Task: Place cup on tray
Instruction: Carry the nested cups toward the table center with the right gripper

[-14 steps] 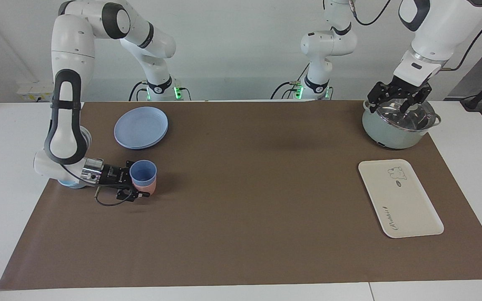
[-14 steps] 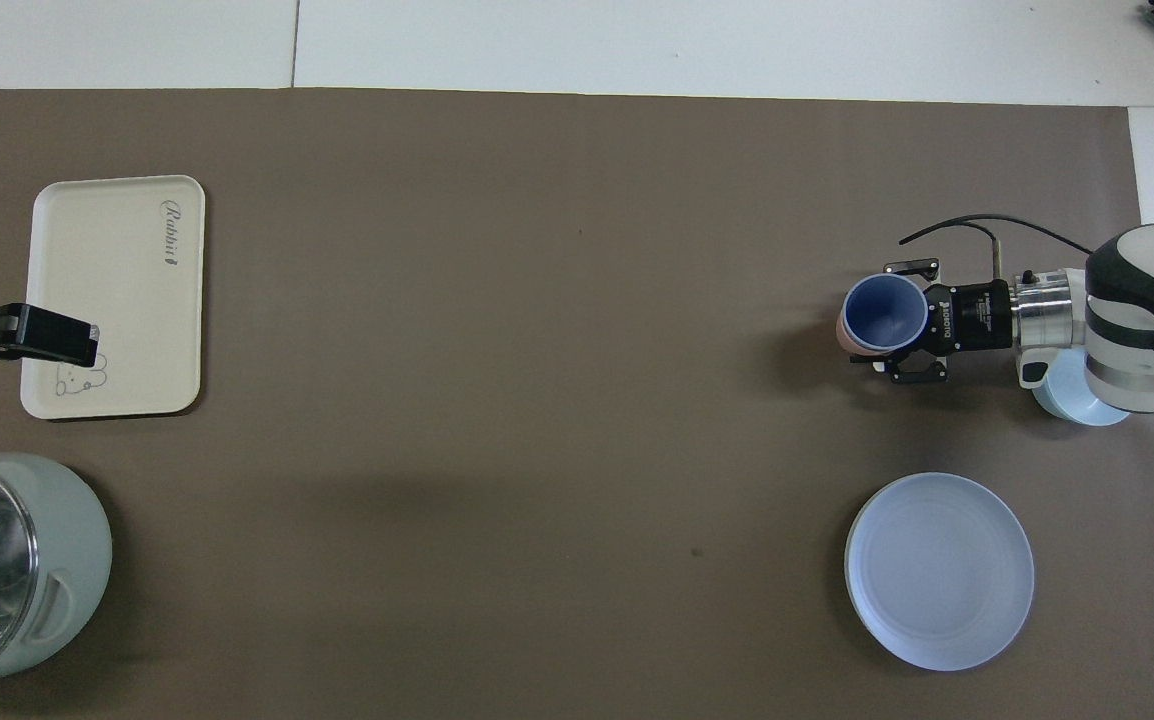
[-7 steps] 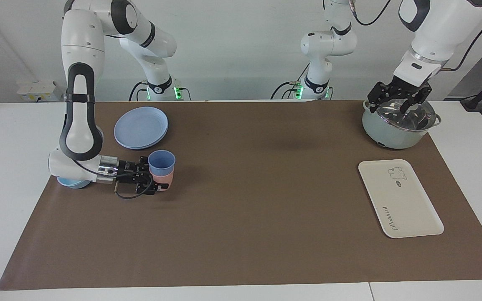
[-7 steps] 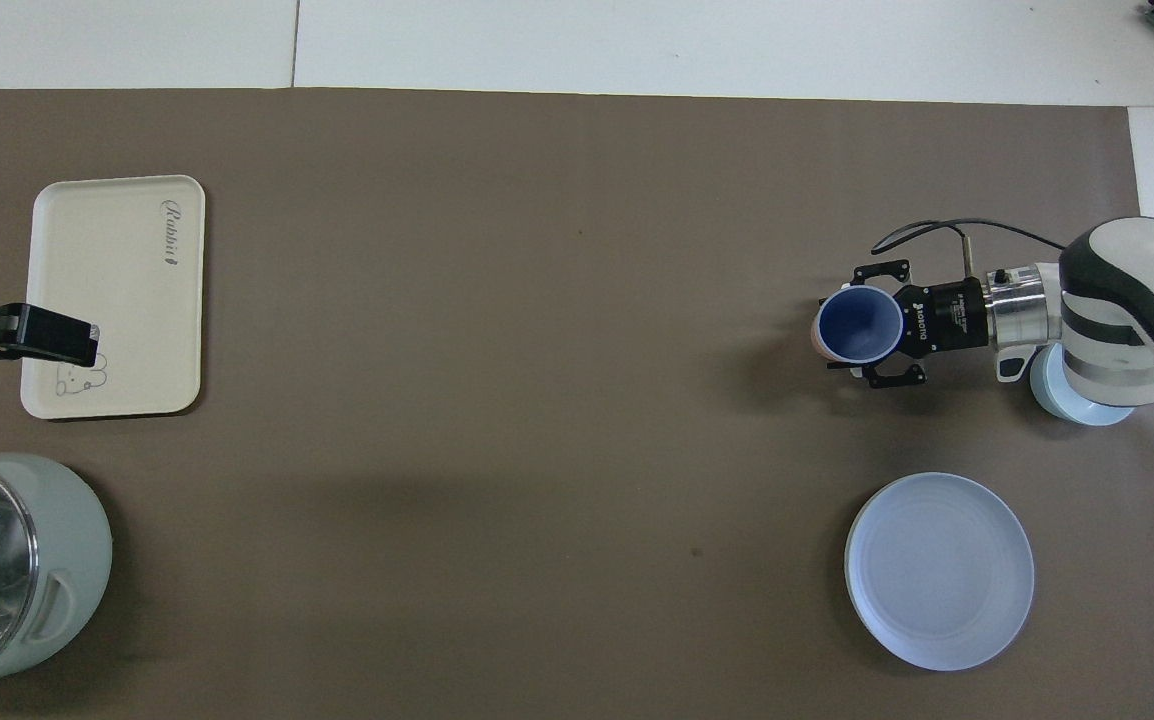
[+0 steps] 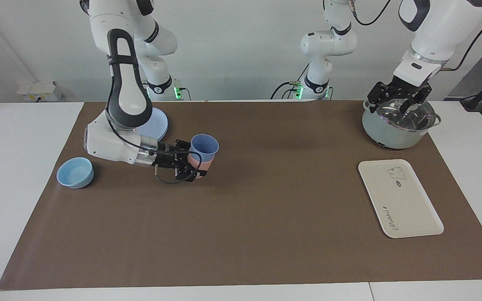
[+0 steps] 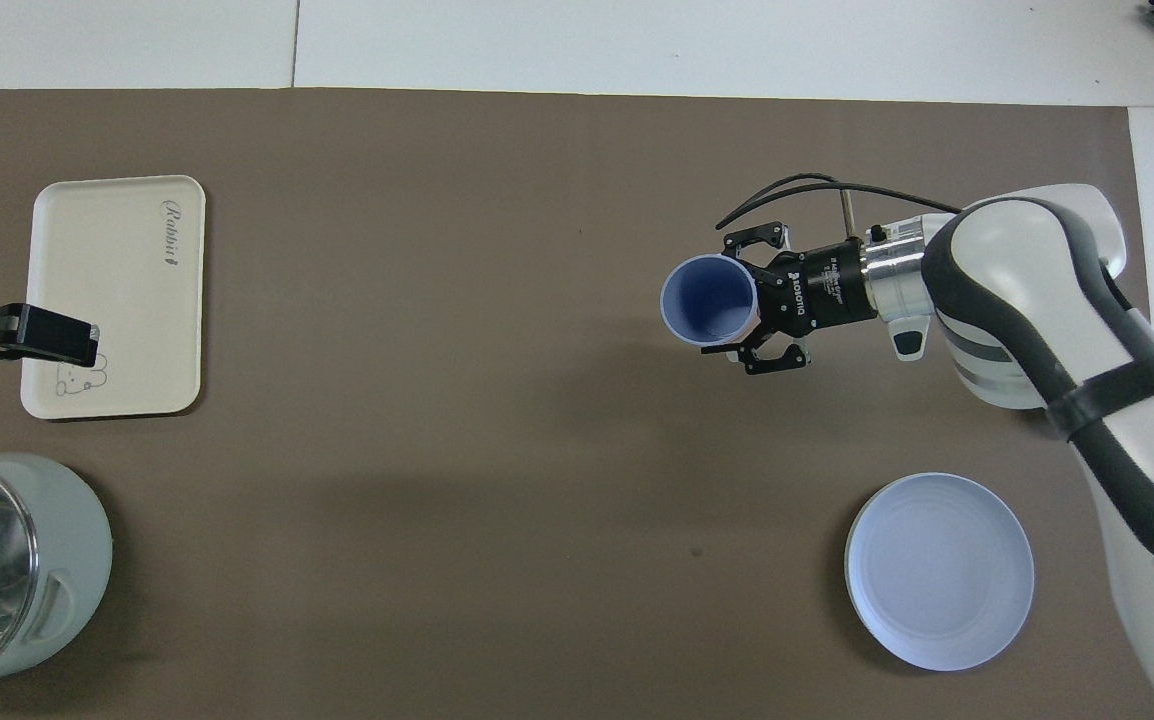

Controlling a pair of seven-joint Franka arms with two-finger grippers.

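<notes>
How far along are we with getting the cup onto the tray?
Done: the right gripper is shut on the pink cup, with the blue cup nested inside it, toward the right arm's end of the table. In hand: carrying that stack. Left: crossing to the tray, bare at the left arm's end, and setting the cup down. The left gripper waits open over the tray's edge.

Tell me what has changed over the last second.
The right gripper, shut on the pink cup with the blue cup nested in it, has carried both away from the bowl toward the left arm's end of the table. Its arm no longer covers the bowl. The left gripper still waits open over the tray's edge. The tray, plate, bowl and pot have not moved.
</notes>
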